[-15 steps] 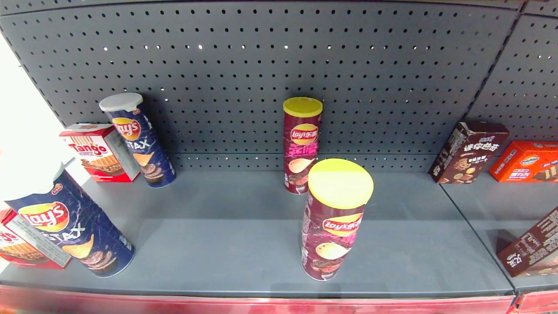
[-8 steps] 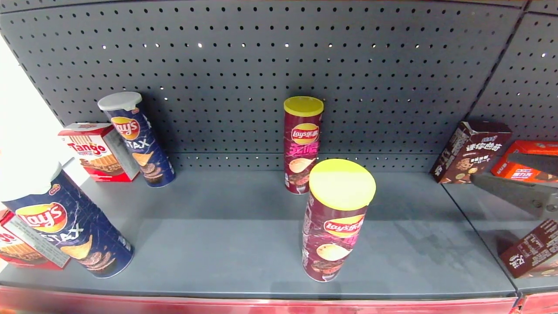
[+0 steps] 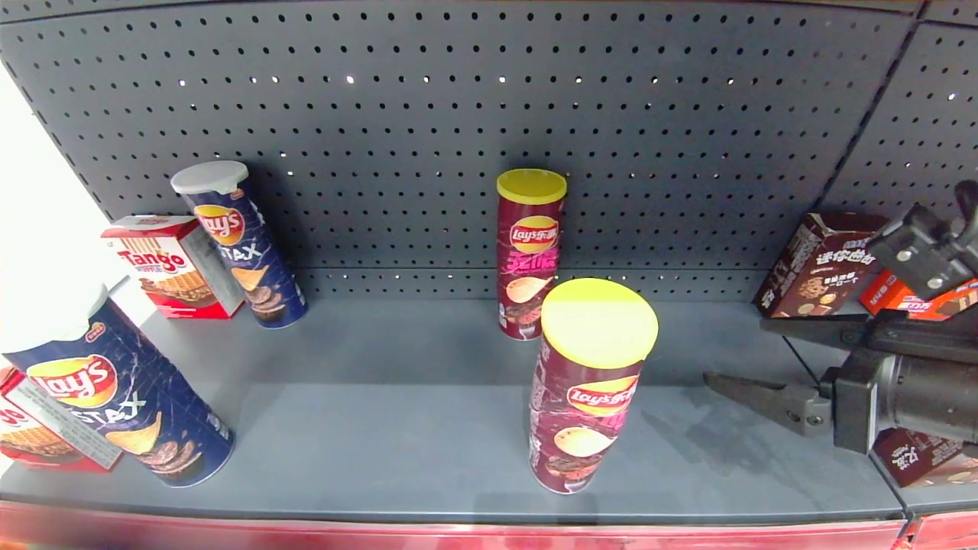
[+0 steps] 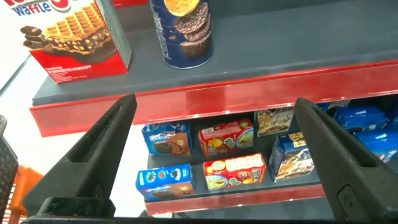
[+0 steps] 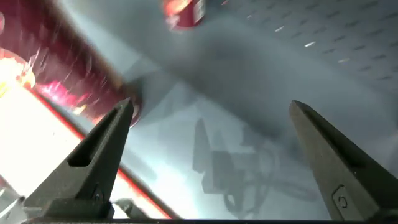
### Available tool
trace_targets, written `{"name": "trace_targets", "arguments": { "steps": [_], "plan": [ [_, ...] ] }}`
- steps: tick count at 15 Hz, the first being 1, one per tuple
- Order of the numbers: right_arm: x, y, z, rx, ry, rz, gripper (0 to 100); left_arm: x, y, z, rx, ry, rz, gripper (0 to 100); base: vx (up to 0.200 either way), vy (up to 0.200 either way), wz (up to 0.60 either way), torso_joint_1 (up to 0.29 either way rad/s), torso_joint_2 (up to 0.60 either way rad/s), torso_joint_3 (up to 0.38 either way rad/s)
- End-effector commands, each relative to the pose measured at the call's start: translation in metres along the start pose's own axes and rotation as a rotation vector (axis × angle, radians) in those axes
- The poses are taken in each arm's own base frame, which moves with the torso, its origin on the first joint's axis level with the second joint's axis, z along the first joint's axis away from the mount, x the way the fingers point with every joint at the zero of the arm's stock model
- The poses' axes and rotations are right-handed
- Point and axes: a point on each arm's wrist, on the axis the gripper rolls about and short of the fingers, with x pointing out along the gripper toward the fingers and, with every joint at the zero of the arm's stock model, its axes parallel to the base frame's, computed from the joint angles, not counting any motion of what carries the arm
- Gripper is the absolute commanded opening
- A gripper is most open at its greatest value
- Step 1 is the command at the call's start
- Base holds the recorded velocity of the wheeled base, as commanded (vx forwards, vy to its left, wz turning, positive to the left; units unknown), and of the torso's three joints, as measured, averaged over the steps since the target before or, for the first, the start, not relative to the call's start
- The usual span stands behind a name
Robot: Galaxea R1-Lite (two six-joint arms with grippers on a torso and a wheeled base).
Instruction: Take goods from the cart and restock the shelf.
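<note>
Two maroon chip cans with yellow lids stand upright on the grey shelf point(image 3: 382, 397). The front maroon can point(image 3: 584, 397) is near the shelf's front edge. The rear maroon can point(image 3: 529, 256) is behind it, slightly to the left and close to the pegboard back point(image 3: 458, 114). The two cans are apart.

Right pincer point(image 3: 735, 349): it is over the right part of the shelf, pointing toward the front maroon can and not touching it. It is spread wide and holds nothing. The right wrist view agrees: the right pincer point(image 5: 209, 104) is wide open and empty above the shelf floor, with a blurred maroon can point(image 5: 74, 68) beside one finger.

Left pincer point(image 4: 214, 101): it is in front of the shelf's red front edge point(image 4: 249, 87). It is spread wide, with nothing between the fingers. Below that edge a lower shelf carries small blue and red boxes point(image 4: 227, 134).

Other stock on the left:
- The front blue can point(image 3: 122, 389) point(image 4: 182, 31) has a white lid and stands beside the front wafer box point(image 3: 38, 435) point(image 4: 74, 34).
- The rear blue can point(image 3: 243, 248) stands just beside the rear wafer box point(image 3: 172, 267).

Other stock on the right:
- A brown box point(image 3: 821, 263) and an orange box point(image 3: 947, 304) are at the back, partly hidden by the right arm.
- A second brown box point(image 3: 917, 462) is at the front.
</note>
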Motion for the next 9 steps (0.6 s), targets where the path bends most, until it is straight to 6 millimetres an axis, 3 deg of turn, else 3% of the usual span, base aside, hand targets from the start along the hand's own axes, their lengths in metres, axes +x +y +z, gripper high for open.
{"name": "trace_targets", "arguments": {
  "steps": [1,9],
  "plan": [
    [0.007,0.007,-0.009,-0.009,0.042,0.036,100,0.000,0.000,0.000,-0.001,0.002,0.001,100,0.000,0.000,0.00,0.000,0.00,0.000],
    [0.035,0.022,-0.011,-0.032,0.097,0.109,100,0.000,0.000,0.000,-0.004,0.002,0.001,100,0.000,0.000,0.00,0.000,0.00,0.000]
  ]
}}
